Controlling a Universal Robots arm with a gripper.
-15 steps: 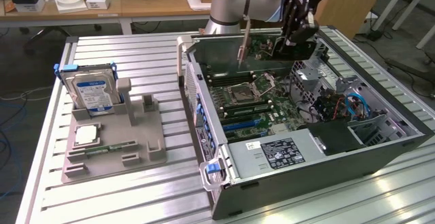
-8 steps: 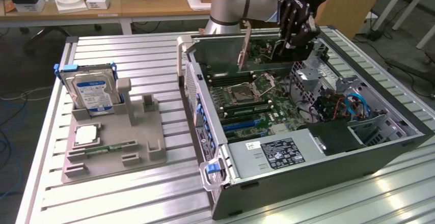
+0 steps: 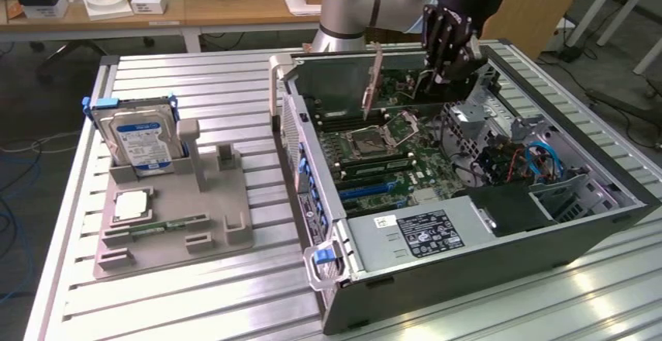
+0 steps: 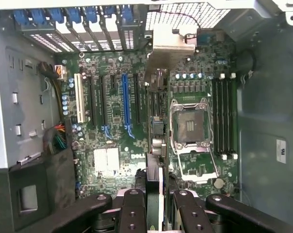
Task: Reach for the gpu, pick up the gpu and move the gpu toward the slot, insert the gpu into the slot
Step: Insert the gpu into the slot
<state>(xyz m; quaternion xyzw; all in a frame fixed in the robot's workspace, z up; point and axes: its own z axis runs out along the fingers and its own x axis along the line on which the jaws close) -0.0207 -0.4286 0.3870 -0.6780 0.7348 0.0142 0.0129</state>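
Observation:
The gpu (image 3: 342, 81) is a thin dark card with a pale metal bracket at its end toward the exterior view's left. It hangs on edge above the motherboard inside the open computer case (image 3: 579, 225). My gripper (image 3: 453, 50) is shut on the card's other end. In the wrist view the gpu (image 4: 154, 170) appears edge-on between my fingers (image 4: 131, 208), with the gripper (image 4: 153, 206) closed on it. Its bracket points at the blue rear clips (image 4: 73, 14). The card hovers beside the row of expansion slots, close to the long blue slot (image 4: 126, 99), and is not seated in any slot.
The CPU socket (image 4: 190, 126) and memory slots (image 4: 224, 116) lie on the card's other side. On the slatted table a grey fixture (image 3: 207, 225) holds a blue-labelled hard drive (image 3: 139, 139) and a small green memory stick (image 3: 170, 222). Case walls ring the board.

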